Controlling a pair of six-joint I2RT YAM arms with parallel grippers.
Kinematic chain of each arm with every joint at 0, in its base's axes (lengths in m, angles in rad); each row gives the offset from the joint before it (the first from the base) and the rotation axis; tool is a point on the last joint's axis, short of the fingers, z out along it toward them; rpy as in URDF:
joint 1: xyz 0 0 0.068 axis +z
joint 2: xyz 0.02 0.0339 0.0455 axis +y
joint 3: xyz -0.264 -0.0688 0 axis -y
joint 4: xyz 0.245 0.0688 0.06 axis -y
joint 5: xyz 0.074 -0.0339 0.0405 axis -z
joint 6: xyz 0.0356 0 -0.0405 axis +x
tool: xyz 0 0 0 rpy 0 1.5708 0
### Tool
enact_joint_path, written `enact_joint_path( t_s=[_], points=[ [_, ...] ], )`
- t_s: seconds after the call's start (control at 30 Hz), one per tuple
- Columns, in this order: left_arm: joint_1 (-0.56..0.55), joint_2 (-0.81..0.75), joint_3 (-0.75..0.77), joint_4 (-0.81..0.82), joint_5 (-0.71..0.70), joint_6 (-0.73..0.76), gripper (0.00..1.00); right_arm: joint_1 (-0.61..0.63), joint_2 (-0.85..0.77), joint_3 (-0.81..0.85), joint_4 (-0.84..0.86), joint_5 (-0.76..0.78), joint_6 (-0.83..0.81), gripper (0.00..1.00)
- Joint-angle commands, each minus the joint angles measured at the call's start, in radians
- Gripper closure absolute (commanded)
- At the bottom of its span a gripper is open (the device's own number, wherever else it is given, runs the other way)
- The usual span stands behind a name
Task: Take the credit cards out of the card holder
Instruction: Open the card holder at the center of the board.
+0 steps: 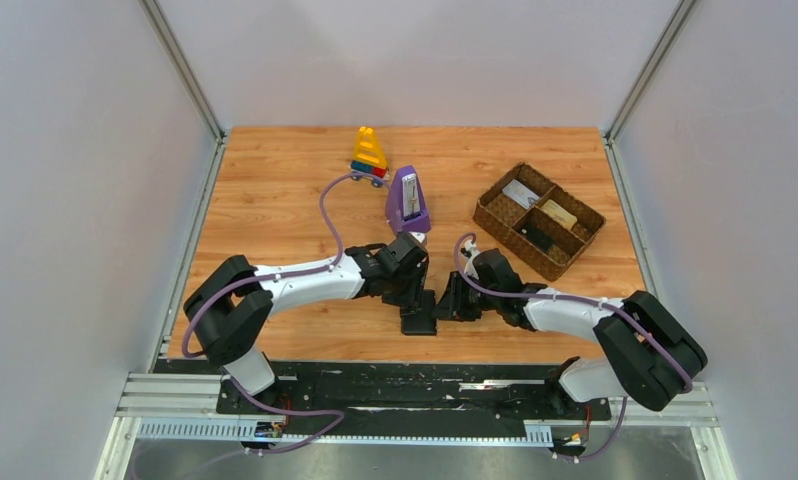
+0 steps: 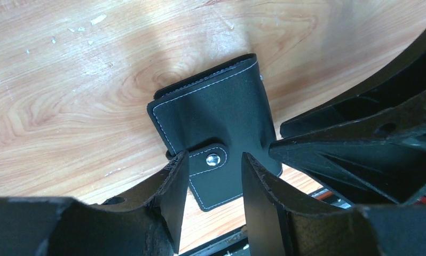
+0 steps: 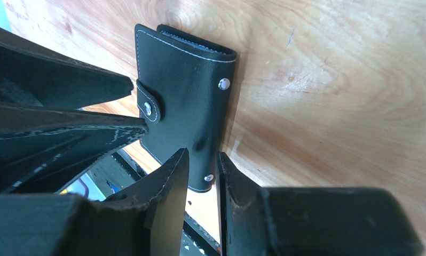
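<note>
The card holder [image 1: 418,312] is a black wallet with white stitching, lying closed near the table's front edge. It also shows in the left wrist view [image 2: 216,117] and the right wrist view [image 3: 184,90]. Its snap strap [image 2: 211,159] is fastened. No credit cards show; the closed wallet hides its inside. My left gripper [image 1: 413,288] is open, its tips [image 2: 215,157] on either side of the strap. My right gripper [image 1: 453,300] comes in from the right, its fingers close together on the wallet's spine edge near a corner [image 3: 203,154].
A brown woven divided tray [image 1: 538,218] holding a few flat items stands at the back right. A purple object [image 1: 408,200] stands just behind the left gripper, and a yellow toy [image 1: 369,155] behind that. The black base rail [image 1: 415,385] runs just in front of the wallet.
</note>
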Motion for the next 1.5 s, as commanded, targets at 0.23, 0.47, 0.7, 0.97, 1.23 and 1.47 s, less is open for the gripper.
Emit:
enact_joint_path(
  t_s=[0.23,0.47,0.7,0.97,1.23,1.47],
  points=[
    [-0.014,0.090,0.047,0.012,-0.007,0.013,0.51,0.002,0.056,0.052,0.045,0.013,-0.006,0.73],
    [-0.022,0.104,0.033,0.005,-0.002,0.007,0.59,0.002,0.074,0.019,0.079,0.010,0.002,0.79],
    [-0.025,0.103,0.014,0.004,0.003,0.001,0.84,0.002,0.097,0.017,0.093,0.011,0.008,0.83],
    [-0.025,0.053,0.006,-0.017,-0.024,-0.001,1.00,-0.009,0.099,0.009,0.090,0.020,0.000,0.84],
    [-0.024,0.000,-0.004,-0.020,-0.018,-0.001,1.00,-0.018,0.112,0.003,0.089,0.029,-0.006,0.85],
    [-0.022,-0.078,-0.050,0.026,0.021,0.021,1.00,-0.025,0.130,-0.002,0.090,0.031,-0.011,0.86]
  ],
)
